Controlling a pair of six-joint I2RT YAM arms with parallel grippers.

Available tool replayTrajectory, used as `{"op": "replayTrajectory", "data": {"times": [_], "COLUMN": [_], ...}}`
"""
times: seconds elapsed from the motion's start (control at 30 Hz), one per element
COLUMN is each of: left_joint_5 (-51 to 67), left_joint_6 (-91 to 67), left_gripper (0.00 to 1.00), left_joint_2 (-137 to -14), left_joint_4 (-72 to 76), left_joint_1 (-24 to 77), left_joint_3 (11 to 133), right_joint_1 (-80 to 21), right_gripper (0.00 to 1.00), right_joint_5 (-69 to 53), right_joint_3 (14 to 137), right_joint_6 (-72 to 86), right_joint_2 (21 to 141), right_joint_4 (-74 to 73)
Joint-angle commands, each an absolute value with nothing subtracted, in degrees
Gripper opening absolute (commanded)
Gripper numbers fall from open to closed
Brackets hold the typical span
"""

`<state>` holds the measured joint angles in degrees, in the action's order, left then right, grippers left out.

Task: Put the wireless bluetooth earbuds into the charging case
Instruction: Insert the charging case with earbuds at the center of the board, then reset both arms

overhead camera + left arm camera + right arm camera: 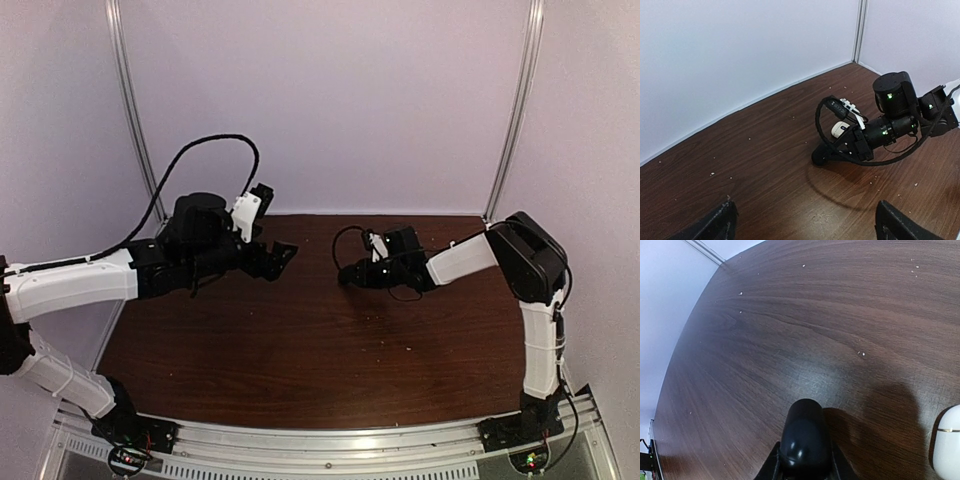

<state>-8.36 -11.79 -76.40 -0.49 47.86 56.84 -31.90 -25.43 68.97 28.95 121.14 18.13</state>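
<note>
Gaping wide, left gripper [805,216] faces right gripper [821,156].

Overhead and left-wrist cameras both face the right arm [460,262].

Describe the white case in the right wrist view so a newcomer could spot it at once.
Take the dark wooden table in the right wrist view and look to the lower right edge. There lies the white case, partly cut off by the frame. It alone is white with a thin metallic line; the rounded object nearby is black.
</note>
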Motion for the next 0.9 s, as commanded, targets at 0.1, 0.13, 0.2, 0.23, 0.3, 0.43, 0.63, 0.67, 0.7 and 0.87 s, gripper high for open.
{"op": "replayTrajectory", "data": {"times": [0.1,0.13,0.2,0.23,0.3,0.43,0.63,0.67,0.7,0.87], "left_joint_5": [-9.1,-9.1,-9.0,-9.0,-8.7,-8.5,-7.7,-7.1,-6.6,-0.1], "left_joint_6": [-13.1,-13.1,-13.1,-13.0,-13.1,-12.9,-13.0,-13.3,-14.0,-18.2], "left_gripper": [0.98,0.98,0.98,0.98,0.98,0.98,0.98,0.98,0.98,0.98], "left_joint_2": [-75.5,-75.6,-75.7,-75.9,-76.1,-77.0,-77.4,-77.7,-78.0,-79.2], "left_joint_4": [1.1,1.0,1.1,1.1,1.1,0.8,0.5,0.3,0.3,-1.4], "left_joint_1": [46.6,46.5,46.3,46.2,46.1,45.8,45.6,45.3,44.8,40.5], "left_joint_3": [56.3,56.3,56.3,56.4,56.5,57.0,57.5,57.9,58.3,60.3], "right_joint_1": [-32.3,-32.3,-32.3,-32.3,-32.3,-32.3,-32.3,-32.2,-32.2,-31.8], "right_gripper": [0.28,0.29,0.33,0.35,0.44,0.49,0.53,0.55,0.57,1.00], "right_joint_5": [-21.2,-20.4,-19.0,-18.5,-18.2,-17.6,-15.6,-15.7,-15.8,-14.5], "right_joint_3": [70.1,69.8,69.3,69.2,69.0,68.9,67.6,67.3,66.8,63.9], "right_joint_6": [28.6,28.6,28.2,27.9,27.4,26.2,24.9,24.8,24.6,22.6], "right_joint_2": [121.0,120.4,119.6,119.2,118.5,117.1,112.6,111.2,110.5,102.2], "right_joint_4": [15.0,14.9,14.3,13.9,13.3,11.7,10.2,10.1,10.2,9.4]}}
